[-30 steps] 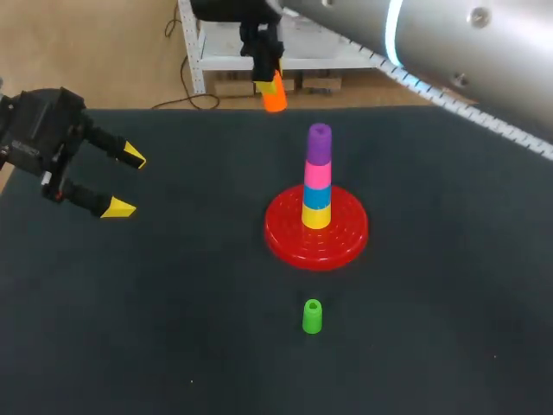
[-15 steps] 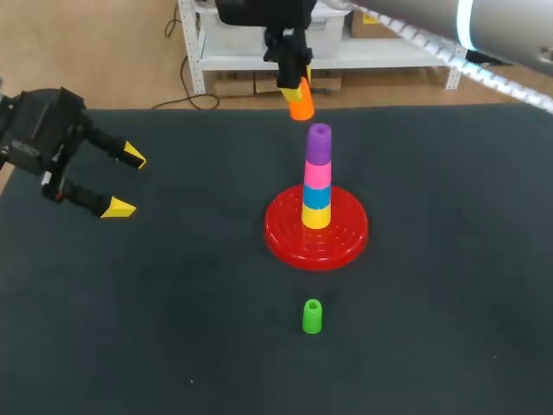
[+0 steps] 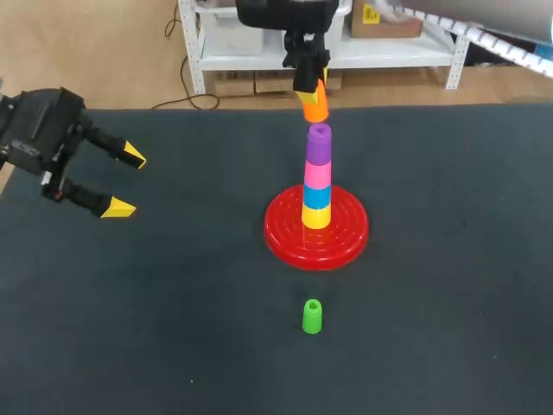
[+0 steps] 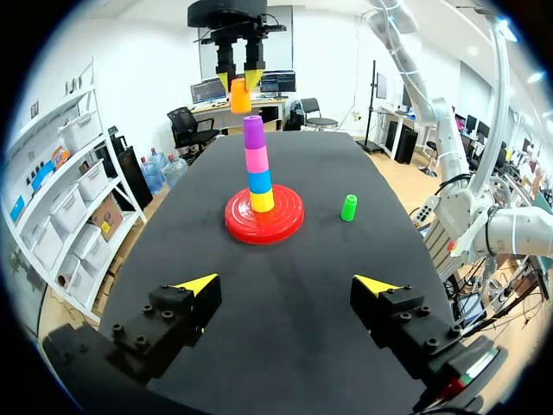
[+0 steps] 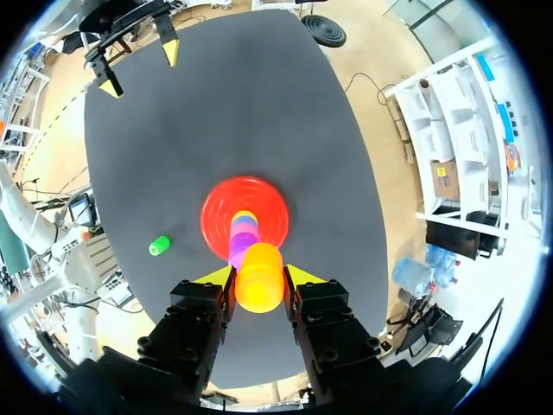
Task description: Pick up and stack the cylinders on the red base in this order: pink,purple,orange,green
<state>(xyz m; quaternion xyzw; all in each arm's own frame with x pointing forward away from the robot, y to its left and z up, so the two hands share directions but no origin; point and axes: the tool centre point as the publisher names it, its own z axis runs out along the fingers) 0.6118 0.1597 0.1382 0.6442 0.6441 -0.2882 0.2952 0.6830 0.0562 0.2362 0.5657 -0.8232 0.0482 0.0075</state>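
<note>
one orange cylinder (image 3: 315,107), clamped in right fingers (image 5: 304,277), has reached upper centre above purple cylinder (image 3: 320,143), placement due; left fingers (image 3: 115,207) spread, empty.

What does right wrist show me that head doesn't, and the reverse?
Only right wrist: a look straight down, with the right hand shut on the orange cylinder, which overlaps the purple cylinder below. Only head: the clear side-on order under purple, which is pink, blue, yellow, with orange hanging just above the stack. Both: red base, green cylinder, open left hand.
</note>
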